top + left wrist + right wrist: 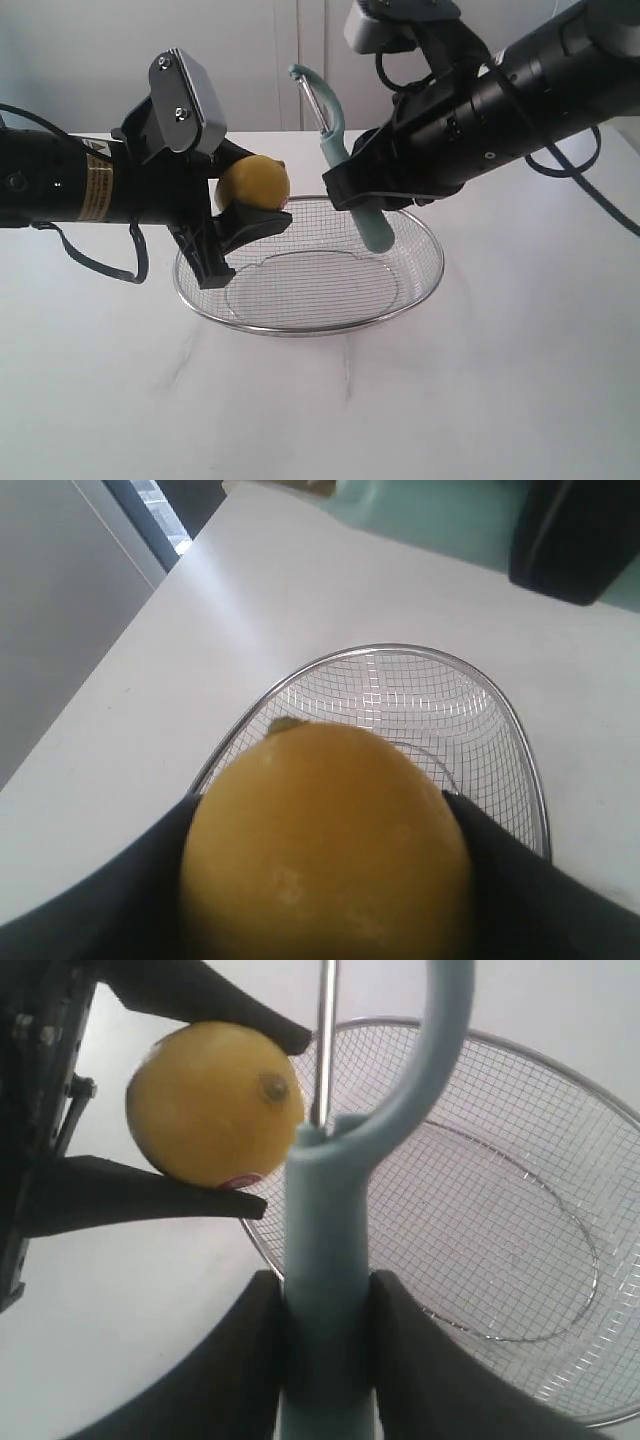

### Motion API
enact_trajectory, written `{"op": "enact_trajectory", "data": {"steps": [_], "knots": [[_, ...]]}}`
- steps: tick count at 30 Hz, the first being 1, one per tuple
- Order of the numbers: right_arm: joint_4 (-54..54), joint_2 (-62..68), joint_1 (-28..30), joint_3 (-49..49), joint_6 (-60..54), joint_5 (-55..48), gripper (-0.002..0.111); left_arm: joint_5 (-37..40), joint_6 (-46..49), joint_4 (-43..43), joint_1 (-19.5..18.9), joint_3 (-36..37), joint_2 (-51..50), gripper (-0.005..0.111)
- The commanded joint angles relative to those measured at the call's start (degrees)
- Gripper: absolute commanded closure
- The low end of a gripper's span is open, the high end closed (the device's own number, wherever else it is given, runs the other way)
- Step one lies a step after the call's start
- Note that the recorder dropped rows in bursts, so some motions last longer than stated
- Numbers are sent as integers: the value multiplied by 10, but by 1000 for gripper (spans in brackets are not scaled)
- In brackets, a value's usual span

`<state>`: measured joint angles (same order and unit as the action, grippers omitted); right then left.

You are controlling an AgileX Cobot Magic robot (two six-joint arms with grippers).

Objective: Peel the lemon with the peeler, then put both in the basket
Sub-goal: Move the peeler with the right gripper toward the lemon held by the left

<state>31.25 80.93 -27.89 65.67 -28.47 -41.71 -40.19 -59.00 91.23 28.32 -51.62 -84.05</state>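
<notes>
Right, one of each: lemon [253, 183], peeler [333, 140], basket [310, 330]. Left gripper [262, 192] is clamped on the lemon, with black fingers [250, 225] above and below it. It holds the lemon in the air over the basket's left rim. Lemon is roundish, bright yellow and smooth-skinned with faint pitting. Its small stem nub points toward the peeler, and there's a little red-and-white mark on the skin beside the lower finger. Right gripper [362, 190] is clamped on the peeler's handle, roughly mid-length. Peeler is near upright, head up and tipped slightly left, with the handle's butt end hanging high over the far right part of the basket. It doesn't touch the mesh. Peeler is pale teal plastic with a thick rounded handle, a looped head and a thin bright metal blade alongside the loop. Blade is just beside the lemon, and the exterior view shows a gap between them. Basket is a wide, shallow oval of silver wire mesh in a fine square grid, with a thick shiny metal rim and a flat oval base. It sits on the plain white worktop [520, 400], set back toward the far edge.
</notes>
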Motion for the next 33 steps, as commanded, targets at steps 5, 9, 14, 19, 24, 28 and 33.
{"op": "enact_trajectory", "data": {"steps": [5, 9, 14, 19, 24, 28, 33], "knots": [[4, 59, 0, -1, 4, -1, 108, -5, -8, 2, 4, -4, 5, 107], [14, 77, 0, -1, 4, -2, 108, -5, -8, 2, 4, -4, 5, 107], [69, 100, -1, -1, -20, -13, 108, -3, -7, 2, 4, -4, 5, 107], [84, 102, -1, -1, -29, -15, 108, -4, -7, 2, 4, -4, 5, 107], [106, 102, -4, -1, -45, -28, 108, -3, -7, 2, 4, -4, 5, 107], [116, 102, -10, -1, -59, -31, 108, -3, -7, 2, 4, -4, 5, 107], [113, 102, -10, -1, -58, -19, 108, -3, -7, 2, 4, -4, 5, 107]]}}
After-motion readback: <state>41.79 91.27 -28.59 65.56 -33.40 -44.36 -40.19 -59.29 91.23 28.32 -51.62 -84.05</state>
